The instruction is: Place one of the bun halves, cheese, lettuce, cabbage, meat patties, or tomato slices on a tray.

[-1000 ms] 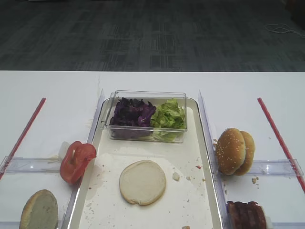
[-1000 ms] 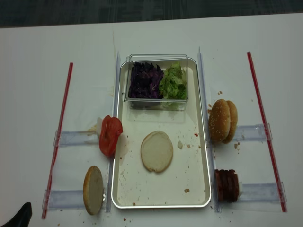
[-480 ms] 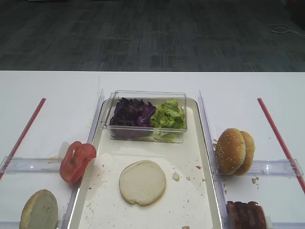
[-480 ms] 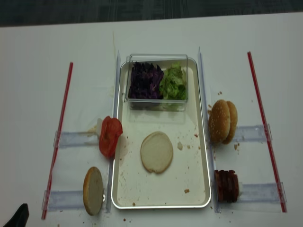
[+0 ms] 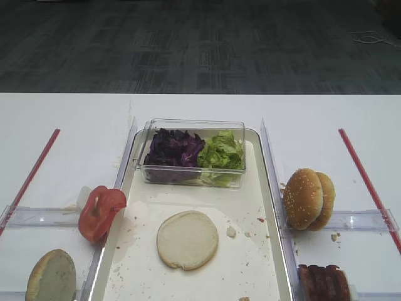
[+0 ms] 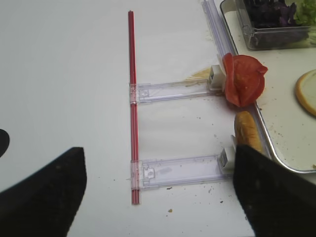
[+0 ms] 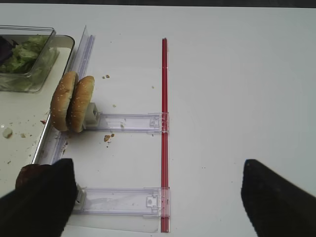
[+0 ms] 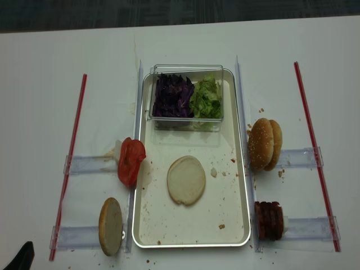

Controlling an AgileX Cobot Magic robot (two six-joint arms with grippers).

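A flat cream bun half (image 8: 186,180) lies cut face up in the middle of the cream-white tray (image 8: 169,222). At the tray's far end a clear box holds purple cabbage (image 8: 173,95) and green lettuce (image 8: 206,98). Red tomato slices (image 8: 131,162) and another bun half (image 8: 111,226) stand on edge left of the tray. The meat patties (image 8: 269,220) stand on its right. No cheese shows. My left gripper (image 6: 158,202) is open over the table left of the tray, holding nothing. My right gripper (image 7: 158,202) is open over the table right of the tray, also holding nothing.
Two sesame-seeded bun halves (image 8: 264,144) stand on edge right of the tray. Clear plastic rails (image 6: 177,170) and red strips (image 8: 70,157) lie on the white table on both sides. Crumbs dot the tray. A dark left fingertip (image 8: 19,257) shows at the bottom left corner.
The dark fingertip at the bottom left corner has slipped slightly further out of the overhead view. Nothing on the table or tray has moved.
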